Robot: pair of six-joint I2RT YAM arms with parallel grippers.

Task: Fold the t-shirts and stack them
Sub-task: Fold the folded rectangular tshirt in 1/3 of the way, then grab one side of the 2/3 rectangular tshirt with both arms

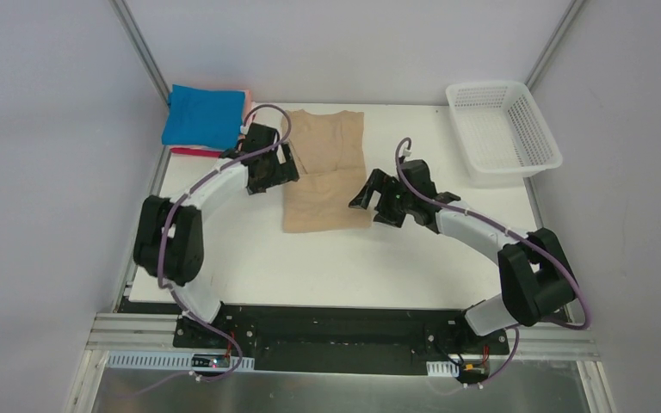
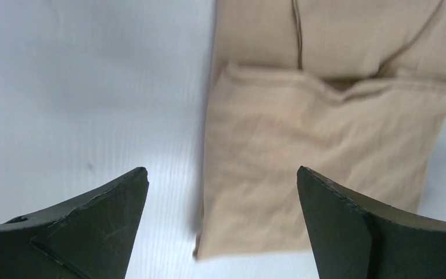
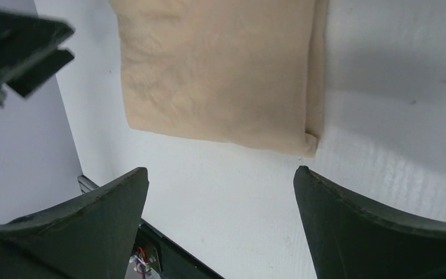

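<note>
Flanking the tan t-shirt [image 1: 325, 172], long axis near-to-far on the tabletop [image 1: 310, 267], left gripper [image 1: 286, 163] and right gripper [image 1: 363, 196] both gape wide, empty, equally near.

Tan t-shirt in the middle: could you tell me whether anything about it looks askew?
Slightly: the tan t-shirt is partly folded, and the folded layer's edge puckers and runs unevenly. No damage visible.

Bright, even light — wrist views perhaps slightly blurred.
</note>
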